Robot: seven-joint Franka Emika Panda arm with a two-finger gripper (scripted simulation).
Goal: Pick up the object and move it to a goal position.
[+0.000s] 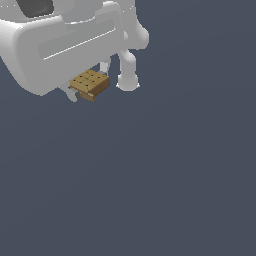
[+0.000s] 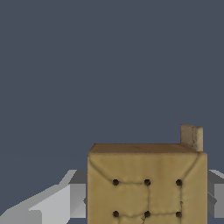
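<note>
Clamping tan block (image 1: 89,83), gripper (image 1: 90,80) closed — fingers either side

The white arm (image 1: 65,40) is reaching in from the exterior view's upper left, its bulky wrist angling downward. The gripper (image 1: 90,86) is clamping the block (image 1: 90,83) between its fingers (image 2: 52,205), one pressing each side.

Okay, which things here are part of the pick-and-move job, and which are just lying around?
Part of the job:
- small flat tan-brown block with dark dots
- white gripper, a finger on each side of the block

Lying about:
- nothing else visible, just the plain grey-blue background
</note>
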